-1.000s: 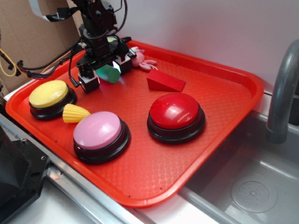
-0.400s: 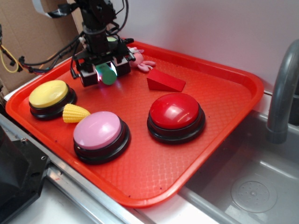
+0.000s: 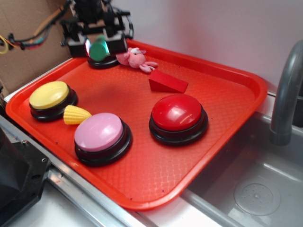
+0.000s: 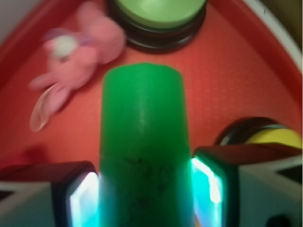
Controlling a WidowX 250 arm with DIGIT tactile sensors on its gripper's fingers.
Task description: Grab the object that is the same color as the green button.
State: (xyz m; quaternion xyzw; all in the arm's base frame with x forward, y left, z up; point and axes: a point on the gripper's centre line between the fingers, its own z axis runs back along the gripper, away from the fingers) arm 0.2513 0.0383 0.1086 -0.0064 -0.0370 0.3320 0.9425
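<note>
My gripper (image 3: 98,46) is shut on the green cylinder (image 3: 99,49), holding it lifted above the far left corner of the red tray (image 3: 227,123). In the wrist view the cylinder (image 4: 143,142) fills the middle, squeezed between the two glowing pads (image 4: 206,184). The green button (image 4: 160,9) sits below and ahead of it on its black base; in the exterior view only the base's edge (image 3: 105,63) shows under the gripper.
A pink plush toy (image 3: 134,57) lies right of the gripper, a red wedge (image 3: 166,81) further right. A yellow button (image 3: 49,96), a yellow corn piece (image 3: 75,115), a pink button (image 3: 101,134) and a red button (image 3: 179,115) stand nearer. A sink and faucet (image 3: 287,94) lie right.
The gripper has risen off the tray with the green cylinder in it, mostly straight up, and is still short of the green button.
</note>
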